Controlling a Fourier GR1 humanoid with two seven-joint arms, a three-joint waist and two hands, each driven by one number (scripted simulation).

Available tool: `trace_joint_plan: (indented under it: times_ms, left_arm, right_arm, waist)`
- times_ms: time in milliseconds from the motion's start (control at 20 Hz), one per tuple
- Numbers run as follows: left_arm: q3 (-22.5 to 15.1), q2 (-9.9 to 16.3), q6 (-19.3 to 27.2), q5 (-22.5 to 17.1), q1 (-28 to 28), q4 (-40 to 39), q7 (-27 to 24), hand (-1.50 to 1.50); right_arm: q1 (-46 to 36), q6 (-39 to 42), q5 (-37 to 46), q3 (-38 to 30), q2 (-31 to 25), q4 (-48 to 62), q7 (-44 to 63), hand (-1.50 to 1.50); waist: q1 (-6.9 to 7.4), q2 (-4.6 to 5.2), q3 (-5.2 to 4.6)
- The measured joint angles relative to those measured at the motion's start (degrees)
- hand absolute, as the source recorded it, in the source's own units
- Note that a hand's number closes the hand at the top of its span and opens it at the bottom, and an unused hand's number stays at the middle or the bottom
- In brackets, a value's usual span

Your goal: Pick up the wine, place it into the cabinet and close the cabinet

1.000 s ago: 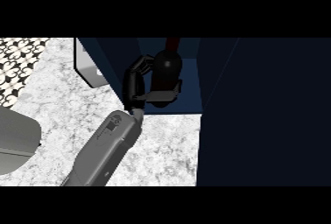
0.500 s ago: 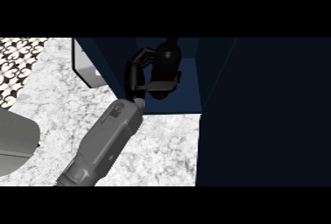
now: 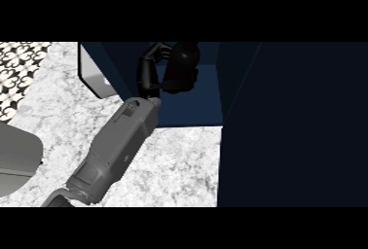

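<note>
One hand (image 3: 152, 68) shows, the left, its fingers curled round the wine (image 3: 182, 68) inside the open cabinet (image 3: 194, 104) at twelve o'clock. Judging by this, the carry is done; letting go and closing the door (image 3: 295, 121), at three o'clock, remain.

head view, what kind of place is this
Most likely a kitchen: a speckled stone counter, a dark blue cabinet standing open on it, and a hand curled round a wine bottle inside the cabinet.
</note>
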State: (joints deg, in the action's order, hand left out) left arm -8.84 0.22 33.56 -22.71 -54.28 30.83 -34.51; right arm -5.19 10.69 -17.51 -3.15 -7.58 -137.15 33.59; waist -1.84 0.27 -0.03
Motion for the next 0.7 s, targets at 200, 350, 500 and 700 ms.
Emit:
trace_joint_plan:
  times_ms: [200,350,500,700]
  left_arm:
    - [2.8,0.1,-2.0,0.0,-3.3,-5.5,-3.0,1.50]
    - [5.0,-0.1,-3.4,-1.0,-4.9,-8.5,-4.0,1.50]
    - [6.3,-0.3,-4.7,-2.5,-5.4,-10.0,-4.9,1.50]
    - [7.9,-0.3,-6.3,-4.3,-6.5,-12.0,-5.3,1.50]
  right_arm:
    - [0.3,0.2,-0.1,0.5,0.2,0.1,-0.3,-1.50]
    - [0.3,0.4,-0.2,0.4,0.4,0.3,-0.5,-1.50]
    - [1.0,0.5,-0.1,1.7,1.1,0.4,-1.5,-1.50]
    - [1.1,0.7,0.0,2.5,1.2,0.4,-1.9,-1.50]
  waist:
    - [-0.32,0.13,0.01]
    - [-0.58,0.18,0.05]
    - [-0.79,0.05,0.17]
    - [-1.15,0.04,0.25]
